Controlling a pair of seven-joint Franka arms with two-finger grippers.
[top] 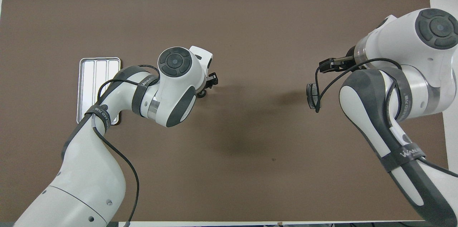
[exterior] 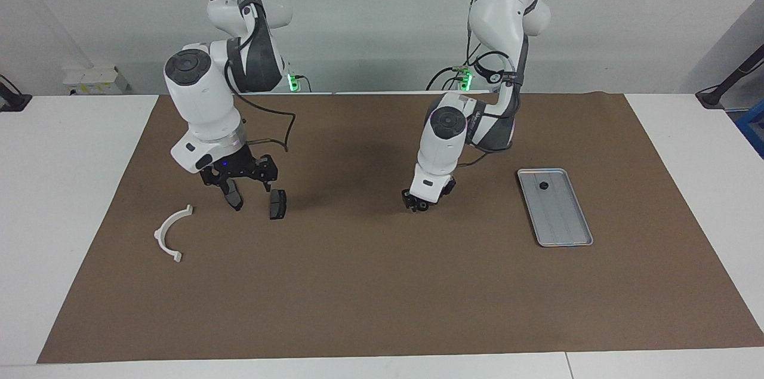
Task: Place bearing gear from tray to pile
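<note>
Your left gripper (exterior: 422,203) hangs low over bare brown mat (exterior: 382,283) about midway along the table, and its fingers are partly spread; whether there is anything between them, you cannot tell from either view. The bearing gear (exterior: 544,185) shows as a small dark round piece lying in the tray (exterior: 564,230), at the end of the tray nearer to the robots, so it sits well apart from that gripper. The tray itself lies flat toward the left arm's end of the table. Over at the right arm's end, your right gripper (exterior: 253,191) is spread wide, fingers pointing down. Both fingers hang well above the bare mat. The white semicircular bracket (exterior: 171,233) lies flat on the mat, closer to the table's end than that gripper.
</note>
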